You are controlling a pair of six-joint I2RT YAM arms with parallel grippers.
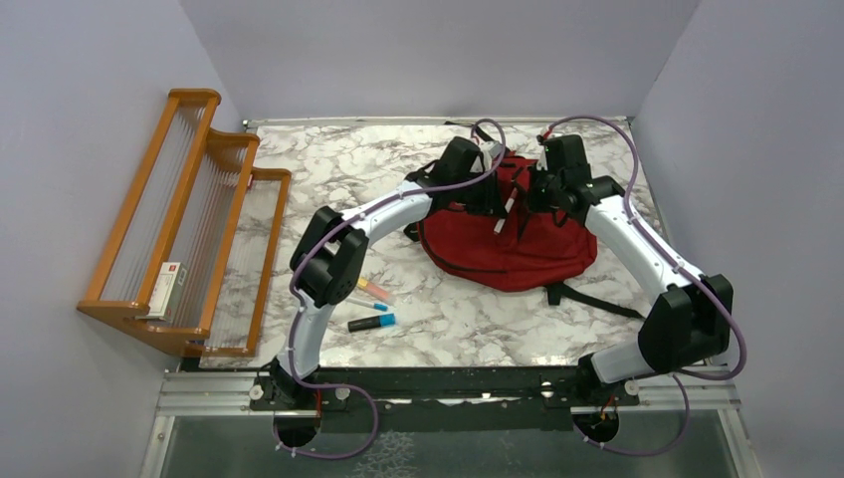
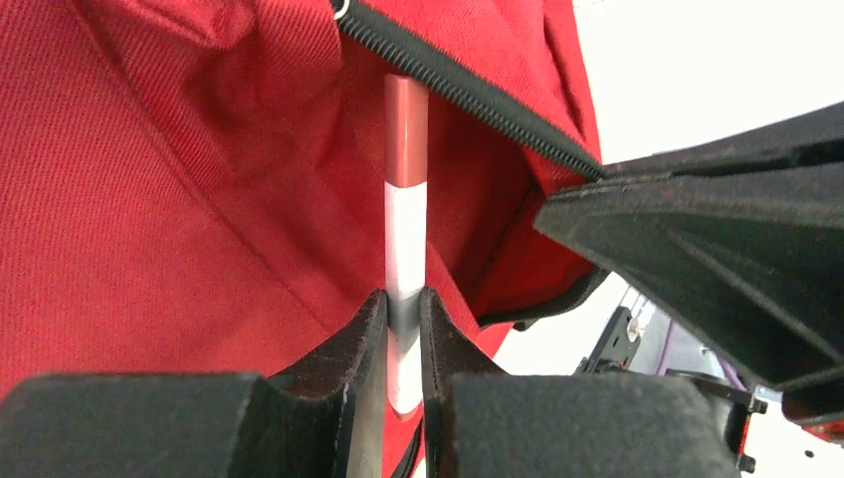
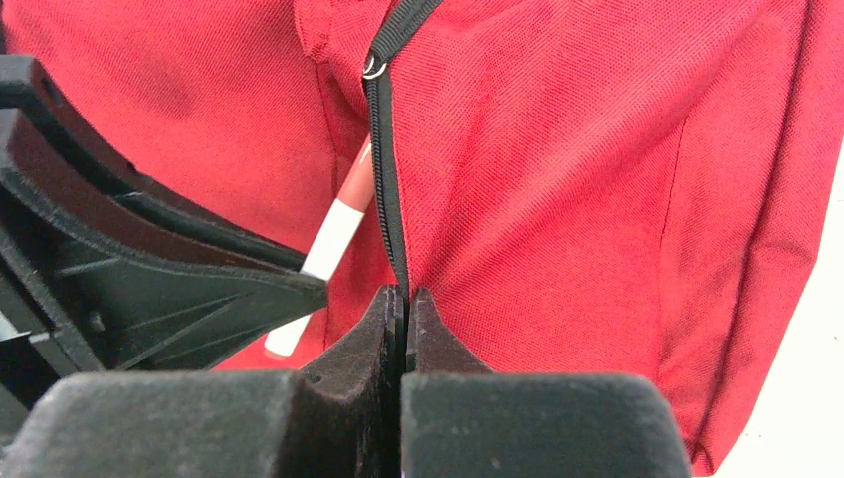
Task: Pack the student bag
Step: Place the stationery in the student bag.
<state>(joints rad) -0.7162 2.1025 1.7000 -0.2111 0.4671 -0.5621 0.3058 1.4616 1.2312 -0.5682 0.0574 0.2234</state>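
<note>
The red student bag [image 1: 518, 249] lies on the marble table at centre right. My left gripper [image 2: 403, 304] is shut on a red-and-white pen [image 2: 405, 229], whose red tip points into the bag's open zippered pocket [image 2: 468, 95]. The pen also shows in the top view [image 1: 505, 211] and in the right wrist view [image 3: 333, 234]. My right gripper [image 3: 406, 296] is shut on the pocket's black zipper edge [image 3: 383, 149] and holds it up. Both grippers sit over the bag's upper part [image 1: 498, 184].
A pink-orange highlighter [image 1: 375, 290] and a blue highlighter [image 1: 371, 323] lie on the table left of the bag. A wooden rack [image 1: 189, 219] stands at the left wall with a small box [image 1: 167, 289] on it. A black strap [image 1: 597, 302] trails to the bag's right.
</note>
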